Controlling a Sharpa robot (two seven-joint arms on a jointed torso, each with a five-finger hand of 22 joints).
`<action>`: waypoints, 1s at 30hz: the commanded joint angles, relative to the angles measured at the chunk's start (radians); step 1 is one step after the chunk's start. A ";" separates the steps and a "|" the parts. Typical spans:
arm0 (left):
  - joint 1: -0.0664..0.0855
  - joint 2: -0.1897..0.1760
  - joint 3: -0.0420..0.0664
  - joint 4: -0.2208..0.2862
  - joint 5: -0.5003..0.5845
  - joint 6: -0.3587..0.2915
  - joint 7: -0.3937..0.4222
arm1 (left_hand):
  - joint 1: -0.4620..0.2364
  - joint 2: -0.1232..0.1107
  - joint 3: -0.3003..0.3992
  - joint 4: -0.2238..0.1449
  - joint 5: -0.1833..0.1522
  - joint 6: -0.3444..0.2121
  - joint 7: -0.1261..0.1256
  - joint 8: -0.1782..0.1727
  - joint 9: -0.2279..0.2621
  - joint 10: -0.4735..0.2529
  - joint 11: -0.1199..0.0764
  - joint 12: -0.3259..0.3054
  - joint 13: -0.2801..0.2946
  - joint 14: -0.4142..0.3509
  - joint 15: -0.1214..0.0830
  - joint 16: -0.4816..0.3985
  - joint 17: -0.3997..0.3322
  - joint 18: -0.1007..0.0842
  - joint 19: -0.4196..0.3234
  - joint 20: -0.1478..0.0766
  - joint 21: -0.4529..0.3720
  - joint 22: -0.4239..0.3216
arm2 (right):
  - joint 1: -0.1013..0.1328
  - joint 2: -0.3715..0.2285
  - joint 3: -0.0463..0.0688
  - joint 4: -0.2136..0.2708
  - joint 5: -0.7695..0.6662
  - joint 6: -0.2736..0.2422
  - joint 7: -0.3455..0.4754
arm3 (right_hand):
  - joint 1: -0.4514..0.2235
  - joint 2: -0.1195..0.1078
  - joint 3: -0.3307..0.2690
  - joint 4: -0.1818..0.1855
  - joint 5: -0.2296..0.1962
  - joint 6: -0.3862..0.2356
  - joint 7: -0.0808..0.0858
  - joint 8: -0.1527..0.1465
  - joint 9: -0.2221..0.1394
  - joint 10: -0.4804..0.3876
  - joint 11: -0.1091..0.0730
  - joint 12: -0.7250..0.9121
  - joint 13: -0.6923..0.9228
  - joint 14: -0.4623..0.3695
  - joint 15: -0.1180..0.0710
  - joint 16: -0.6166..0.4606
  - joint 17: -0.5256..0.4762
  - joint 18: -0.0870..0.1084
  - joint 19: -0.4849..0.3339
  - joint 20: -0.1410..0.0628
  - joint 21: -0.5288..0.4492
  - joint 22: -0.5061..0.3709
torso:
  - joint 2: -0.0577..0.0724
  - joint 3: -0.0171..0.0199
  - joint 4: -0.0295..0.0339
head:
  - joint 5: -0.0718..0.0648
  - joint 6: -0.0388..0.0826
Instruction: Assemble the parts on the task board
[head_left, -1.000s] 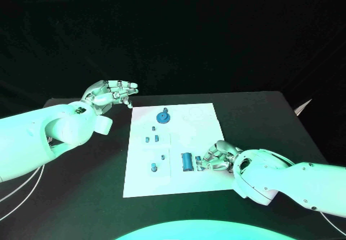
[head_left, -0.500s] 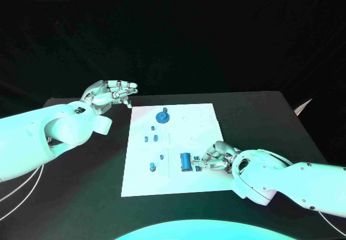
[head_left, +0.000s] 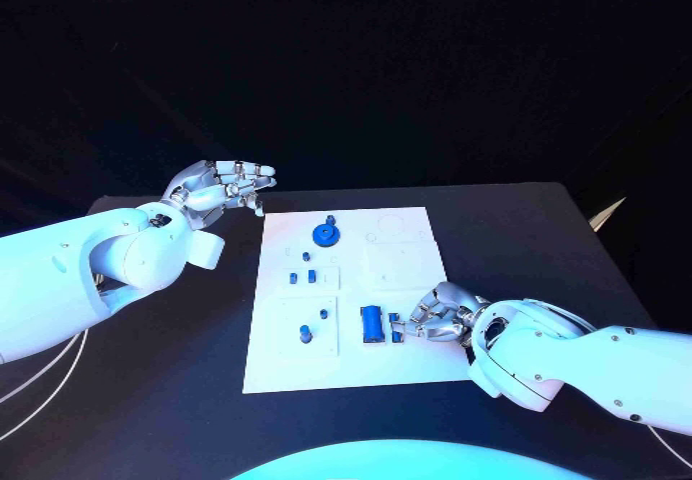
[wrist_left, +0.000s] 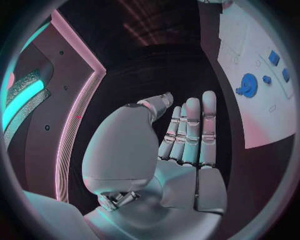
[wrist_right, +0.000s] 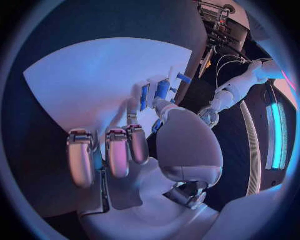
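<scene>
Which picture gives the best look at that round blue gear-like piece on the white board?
The head view: the round blue piece lies unobstructed near the far end of the task board. The left wrist view also catches it, but bent near the rim. In the right wrist view I cannot pick it out.

A black table (head_left: 519, 230) stood before a dark backdrop of black cloth (head_left: 404, 90) that closed off the space behind it. In the left wrist view, a dark panel of my own body carried a glowing pink light strip (wrist_left: 78, 107) along its edge.
</scene>
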 joint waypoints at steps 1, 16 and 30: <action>0.000 0.001 0.001 0.002 -0.001 0.015 0.005 | 0.001 0.008 -0.001 0.005 0.002 -0.007 0.014 0.003 -0.001 -0.001 0.003 0.003 -0.002 -0.006 -0.001 -0.003 -0.001 0.015 0.004 0.000 -0.006 -0.001 | -0.001 -0.004 0.000 0.004 -0.010 0.031 0.026 | 0.010 0.002 -0.001 -0.006 -0.001 0.001 -0.004 0.003 0.001 0.052 -0.002 0.000 0.199 0.097 -0.004 0.003 0.234 -0.005 0.105 -0.003 -0.003 0.261 | 0.000 0.0001 -0.0001 | 0.000 0.001; 0.000 0.005 0.001 -0.004 -0.001 0.013 0.010 | 0.000 0.008 -0.002 0.007 0.002 -0.007 0.014 0.003 -0.002 -0.002 0.003 0.003 -0.002 -0.006 -0.001 -0.004 -0.002 0.015 0.004 0.001 -0.007 -0.002 | 0.022 -0.045 0.001 0.020 0.026 0.004 0.152 | 0.029 0.015 0.000 -0.016 0.007 -0.029 0.008 -0.020 -0.009 0.049 0.007 -0.006 0.196 0.096 0.004 0.001 0.229 -0.003 0.102 0.002 -0.015 0.257 | -0.002 -0.0016 0.0006 | -0.002 0.015; -0.002 0.055 -0.008 -0.048 0.015 -0.030 0.047 | -0.009 0.001 -0.011 0.021 -0.001 -0.012 0.014 0.005 -0.005 -0.006 0.006 0.005 -0.005 -0.061 0.005 -0.052 -0.021 0.013 -0.033 0.006 -0.049 -0.024 | 0.128 -0.009 0.007 -0.210 0.416 -0.039 0.675 | 0.157 0.031 0.032 -0.093 0.017 -0.132 0.068 -0.116 -0.043 -0.142 0.059 -0.337 0.034 0.034 0.047 -0.116 0.027 0.074 -0.011 0.043 -0.423 0.121 | -0.027 -0.0127 0.0008 | -0.001 0.072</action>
